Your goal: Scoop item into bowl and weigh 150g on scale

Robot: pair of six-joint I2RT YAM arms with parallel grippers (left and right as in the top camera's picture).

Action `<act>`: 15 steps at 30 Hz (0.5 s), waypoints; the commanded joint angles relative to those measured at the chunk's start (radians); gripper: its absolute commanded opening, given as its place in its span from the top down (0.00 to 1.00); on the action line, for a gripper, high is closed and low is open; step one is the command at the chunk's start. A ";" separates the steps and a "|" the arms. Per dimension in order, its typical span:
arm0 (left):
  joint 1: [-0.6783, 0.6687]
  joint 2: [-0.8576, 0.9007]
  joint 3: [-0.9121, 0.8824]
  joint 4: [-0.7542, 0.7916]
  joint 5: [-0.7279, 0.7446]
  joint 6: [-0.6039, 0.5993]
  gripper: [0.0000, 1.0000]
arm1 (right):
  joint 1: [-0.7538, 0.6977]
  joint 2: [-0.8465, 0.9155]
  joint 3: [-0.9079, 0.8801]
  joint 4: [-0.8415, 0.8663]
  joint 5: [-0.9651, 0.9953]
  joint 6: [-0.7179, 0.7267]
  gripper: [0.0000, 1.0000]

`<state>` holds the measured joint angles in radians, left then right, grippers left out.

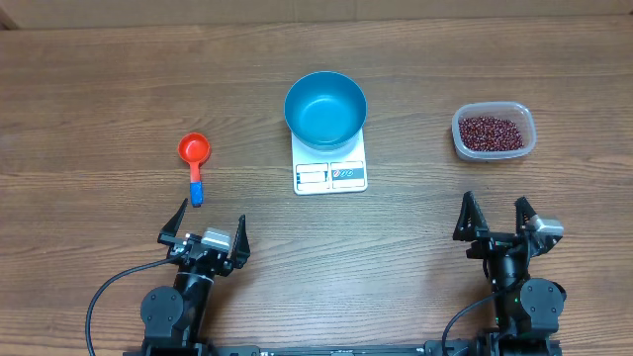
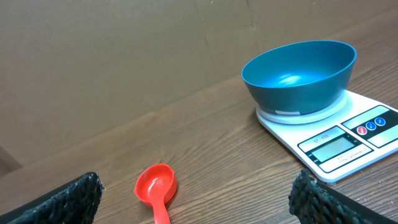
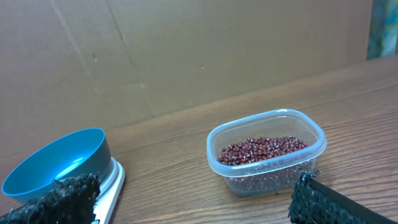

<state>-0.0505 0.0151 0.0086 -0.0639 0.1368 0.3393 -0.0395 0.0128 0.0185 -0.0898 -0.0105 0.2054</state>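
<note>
Left and right jaws stand wide, empty; lower the left jaws squarely across the red scoop handle

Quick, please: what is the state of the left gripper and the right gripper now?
Left gripper: jaws open, holding nothing.
Right gripper: jaws open, holding nothing.

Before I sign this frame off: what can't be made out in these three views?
- Scale display: no digits legible. It is too small in the overhead view and too faint in the left wrist view.
- Red scoop handle: cut off by the bottom edge of the left wrist view.
- Blue bowl: in the right wrist view, clipped by the left edge and partly behind a fingertip.
</note>
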 commanded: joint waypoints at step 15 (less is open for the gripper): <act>0.003 -0.010 -0.004 -0.003 -0.010 -0.014 0.00 | -0.006 -0.010 -0.011 0.006 0.010 -0.001 0.00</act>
<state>-0.0505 0.0151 0.0086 -0.0639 0.1368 0.3393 -0.0395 0.0128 0.0185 -0.0895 -0.0105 0.2054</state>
